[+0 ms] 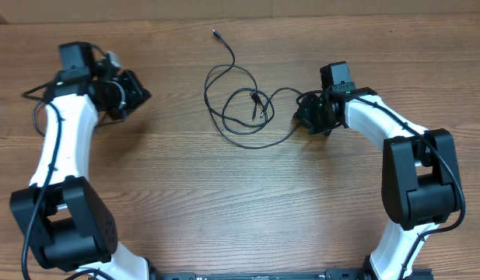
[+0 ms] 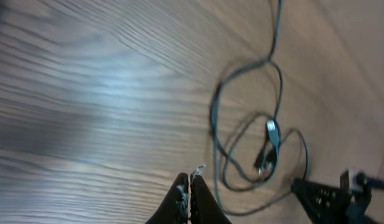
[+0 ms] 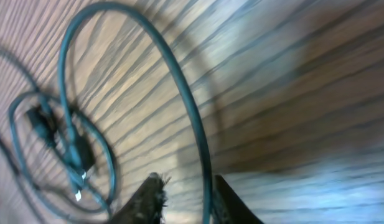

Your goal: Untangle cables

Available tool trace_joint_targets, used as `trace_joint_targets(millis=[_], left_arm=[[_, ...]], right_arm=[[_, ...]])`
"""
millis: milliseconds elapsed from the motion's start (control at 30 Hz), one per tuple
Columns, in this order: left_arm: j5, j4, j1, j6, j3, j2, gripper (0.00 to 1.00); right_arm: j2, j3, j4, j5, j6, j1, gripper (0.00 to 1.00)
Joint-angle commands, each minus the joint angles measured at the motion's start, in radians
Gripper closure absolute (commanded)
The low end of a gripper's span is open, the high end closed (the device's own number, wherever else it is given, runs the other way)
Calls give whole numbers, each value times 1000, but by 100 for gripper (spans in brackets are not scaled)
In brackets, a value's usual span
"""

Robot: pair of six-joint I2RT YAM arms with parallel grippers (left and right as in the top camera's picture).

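The cables (image 1: pixel 240 109) are thin black cords lying in loose overlapping loops on the wooden table, with small plugs (image 1: pixel 257 99) crossing in the middle and one free end (image 1: pixel 216 33) trailing toward the back. My left gripper (image 1: pixel 137 93) is well to the left of them. In the left wrist view its fingertips (image 2: pixel 190 182) are pressed together with nothing between them, and the loops (image 2: pixel 215 118) lie ahead. My right gripper (image 1: pixel 310 115) sits at the loops' right edge. Its jaws (image 3: pixel 188 186) stand apart, and a cord (image 3: pixel 179 81) runs between them, close to the right finger (image 3: pixel 232 202).
The wooden table (image 1: pixel 247 202) extends bare toward the front. Both white arms curve in from the front corners, the left arm (image 1: pixel 61 148) and the right arm (image 1: pixel 395 132). The right gripper's tip (image 2: pixel 328 196) shows in the left wrist view.
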Motion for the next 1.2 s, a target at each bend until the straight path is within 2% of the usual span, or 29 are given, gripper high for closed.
trace_joint_targets(millis=[0,100,267,500,600,933,1067,1167], left_arm=[[-37,-10,-61,31,-12,-15,96],[-83,-16,-103,31,-12,-8,96],[-117,-25,-162,31,-13,5,95],[-160,-42,-222,31,-13,48,92],[-162,-43,-238,32,-13,73,85],[-151,-61,-272,30,-14,162,85],[-149,-59,-301,31,-14,204,82],[-149,-48,-324,31,-14,222,89]], right_arm=[[-18,0,4,-111,-71,1,70],[-74,0,-23,-111,-80,1,63],[-167,0,-71,-111,-122,1,45],[-184,0,-109,-114,-117,23,43],[-184,0,-117,-103,-109,41,18],[-184,-2,-125,-84,-83,59,16],[-184,-2,-124,-39,-83,73,14],[-184,-2,-123,-1,-83,83,12]])
